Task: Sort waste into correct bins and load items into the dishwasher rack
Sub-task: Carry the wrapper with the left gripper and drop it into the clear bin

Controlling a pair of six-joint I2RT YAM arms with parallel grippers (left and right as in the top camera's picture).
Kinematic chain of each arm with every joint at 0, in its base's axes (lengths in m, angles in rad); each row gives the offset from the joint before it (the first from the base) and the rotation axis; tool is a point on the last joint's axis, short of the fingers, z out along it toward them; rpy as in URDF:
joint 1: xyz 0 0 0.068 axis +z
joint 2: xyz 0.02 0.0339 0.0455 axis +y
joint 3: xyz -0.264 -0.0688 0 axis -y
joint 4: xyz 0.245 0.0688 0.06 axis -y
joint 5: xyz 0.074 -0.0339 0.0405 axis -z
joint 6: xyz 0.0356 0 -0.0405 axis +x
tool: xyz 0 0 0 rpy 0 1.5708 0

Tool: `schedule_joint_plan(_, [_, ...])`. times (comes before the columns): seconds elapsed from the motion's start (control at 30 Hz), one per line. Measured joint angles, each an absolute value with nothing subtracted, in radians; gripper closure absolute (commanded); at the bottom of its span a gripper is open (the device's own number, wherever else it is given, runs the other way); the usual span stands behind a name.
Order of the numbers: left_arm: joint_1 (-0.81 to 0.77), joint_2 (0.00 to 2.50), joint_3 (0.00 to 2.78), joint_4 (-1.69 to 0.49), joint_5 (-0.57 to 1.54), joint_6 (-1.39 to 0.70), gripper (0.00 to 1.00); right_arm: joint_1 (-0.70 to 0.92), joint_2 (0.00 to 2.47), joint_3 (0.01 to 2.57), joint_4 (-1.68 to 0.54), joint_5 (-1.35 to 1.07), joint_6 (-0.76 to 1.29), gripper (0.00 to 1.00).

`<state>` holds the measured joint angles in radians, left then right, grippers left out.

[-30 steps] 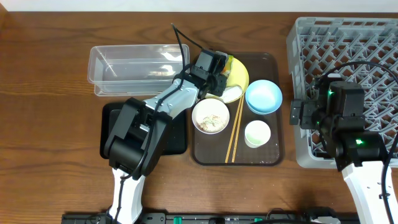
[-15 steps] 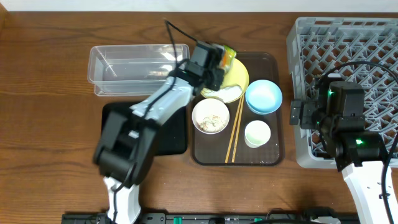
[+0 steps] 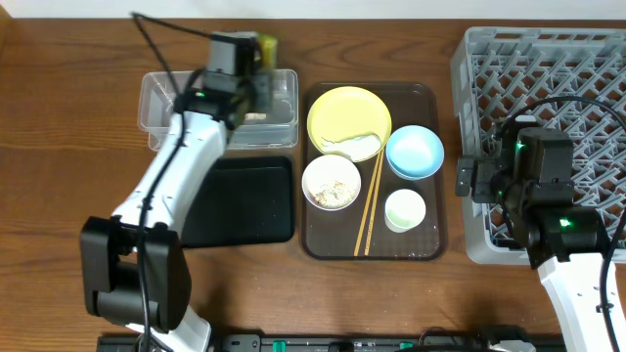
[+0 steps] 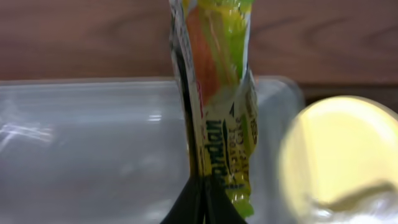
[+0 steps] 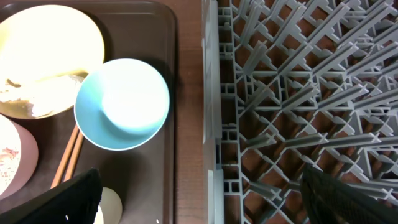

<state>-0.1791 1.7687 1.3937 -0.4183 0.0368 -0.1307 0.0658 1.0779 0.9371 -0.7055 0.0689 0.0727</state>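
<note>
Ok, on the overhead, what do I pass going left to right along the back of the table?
Clear tub → yellow plate → blue bowl → grey rack. The wrapper overlaps the tub, so it's left out.

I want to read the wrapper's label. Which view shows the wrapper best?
The left wrist view: the wrapper is large and close, pinched in the left gripper, print visible. Overhead shows only a small yellow-green sliver beside the gripper. The right wrist view misses it.

Overhead straight down on table [image 3: 59, 196]; wrist views close, left by tub [image 4: 93, 143], right by rack [image 5: 298, 93]; yellow plate [image 3: 349, 115] in all.
</note>
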Motion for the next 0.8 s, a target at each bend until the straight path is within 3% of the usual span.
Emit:
schedule_joint_plan(0.17, [-0.145,1.798,1.391,-0.482,0.012,-0.131,0.89,0.066,1.078,0.937,-0.705,0.069,0.073,0.01])
schedule_joint_plan(0.2, [-0.141,1.809,1.391,-0.480,0.002,-0.130,0.83,0.066,1.078,0.937,-0.704,0.069,0.073,0.01])
schedule_joint_plan(0.23, [-0.139,1.819,1.390,-0.475,-0.006,-0.128,0.66,0.066,1.078,0.937,-0.703,0.069,0.073,0.01])
schedule_joint_plan(0.27, [-0.136,1.832,1.389,-0.471,-0.013,-0.132,0.58,0.066,1.078,0.937,-0.702,0.068,0.073,0.01])
schedule_joint_plan(0.6, [-0.130,1.827,1.378,-0.467,-0.028,-0.133,0.53,0.066,1.078,0.937,-0.701,0.069,0.073,0.01])
schedule_joint_plan(0.8, [-0.183,1.702,1.378,-0.464,0.113,-0.114,0.48,0.066,1.078,0.937,-0.699,0.069,0.073,0.01])
